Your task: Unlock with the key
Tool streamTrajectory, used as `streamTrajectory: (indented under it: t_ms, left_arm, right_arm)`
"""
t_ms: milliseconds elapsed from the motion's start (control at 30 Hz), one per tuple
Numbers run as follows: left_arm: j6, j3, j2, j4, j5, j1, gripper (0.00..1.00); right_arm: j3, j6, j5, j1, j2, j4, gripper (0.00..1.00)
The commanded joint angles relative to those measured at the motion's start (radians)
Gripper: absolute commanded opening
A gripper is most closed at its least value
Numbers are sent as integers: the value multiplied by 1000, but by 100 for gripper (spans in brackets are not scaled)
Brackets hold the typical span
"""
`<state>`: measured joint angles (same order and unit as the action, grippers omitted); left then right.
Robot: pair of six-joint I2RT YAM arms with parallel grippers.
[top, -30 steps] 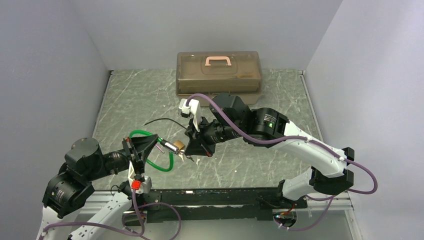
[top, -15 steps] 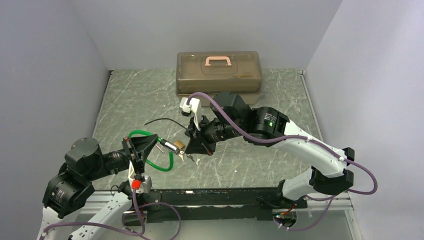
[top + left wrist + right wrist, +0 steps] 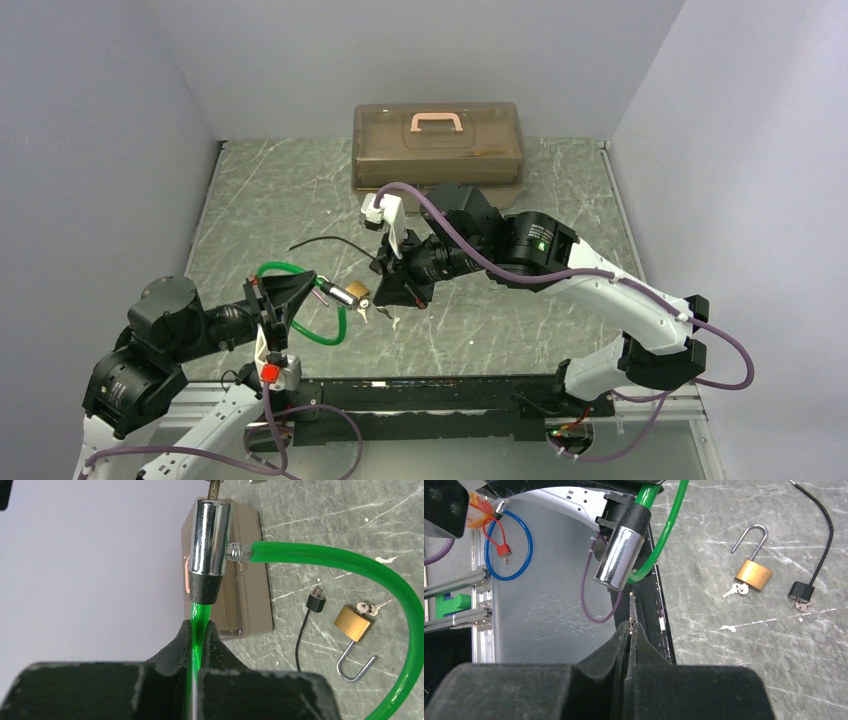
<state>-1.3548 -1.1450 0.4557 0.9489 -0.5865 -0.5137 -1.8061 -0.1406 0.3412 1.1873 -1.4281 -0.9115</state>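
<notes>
Green cable (image 3: 330, 555) was clamped in the left end effector (image 3: 196, 628), its chrome lock (image 3: 210, 535) held aloft between the arms; the key (image 3: 632, 607), pinched in the closed right end effector (image 3: 630, 630), apparently awaited alignment and insertion.

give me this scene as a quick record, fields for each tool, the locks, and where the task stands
left tool: shut on green cable, just below its chrome lock cylinder
right tool: shut on key, thin blade aimed at the cylinder
key vs cylinder: tip near the cylinder's end, not seen inserted
brass padlock: lying on table, shackle open, small key at its base
black cable: on table beside the padlock
box: far edge, lid shut
task state: cable end seated in cylinder's side; not yet unlocked
</notes>
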Motion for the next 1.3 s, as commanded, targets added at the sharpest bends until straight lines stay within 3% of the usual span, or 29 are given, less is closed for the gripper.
streamTrajectory:
  t_ms: [0,200,467,733,1267]
  left_arm:
    - [-120,-22,3,-6,-45,5,0]
    - [-217,-28,23,62,30,4,0]
    - [-134,15,5,12,103,5,0]
    - [-54,21,2,-52,75,5,0]
    - [-67,4,1,-16,67,4,0]
  right_arm:
    - [-47,8,-19,-9,-17,-20,0]
    - [-89,-2,-22,-9,-45,-36,0]
    - [-24,-18,-36,-10,-13,-11,0]
    - [-1,-22,-9,-10,-15,11,0]
    - [-15,-10,11,-13,-33,32,0]
